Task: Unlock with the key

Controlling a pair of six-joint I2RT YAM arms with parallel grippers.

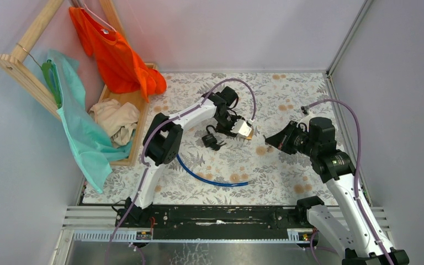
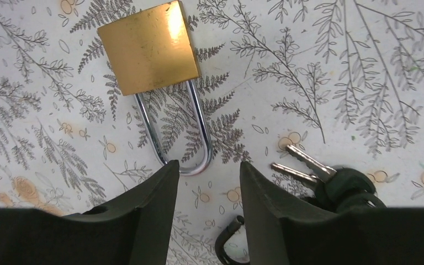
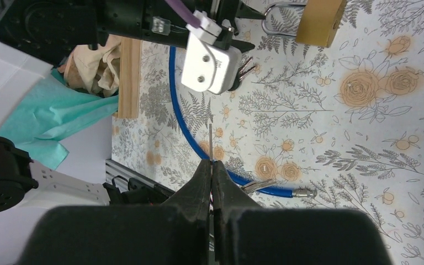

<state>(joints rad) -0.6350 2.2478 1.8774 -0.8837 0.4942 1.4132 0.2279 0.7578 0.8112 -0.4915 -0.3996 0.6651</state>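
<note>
The key lies flat in the lower right of the left wrist view, one of two black-headed keys side by side. Their short silver blades point up and left. The heads run into a dark clump, partly hidden behind a finger, so I cannot tell how they are joined.

It looks small, light and stiff. The blade is smooth metal and sits low on the flowered tablecloth, so it would likely slip if pinched there. The chunky plastic head is the better place to grip, and that leaves the blade free for the keyhole. If the two keys are linked, lifting one will probably drag the other along.

Just left of the keys, at bottom centre, the left gripper stands part open. Its fingers sit on either side of the bend of a silver shackle and hold nothing. The shackle runs up to a brass padlock in the upper left, which looks heavy and slick.

In the right wrist view, the right gripper at bottom centre is closed tight on a thin silver sliver poking out past its tips. I cannot tell whether that is a blade seen edge-on. A blue cable curves behind it.
</note>
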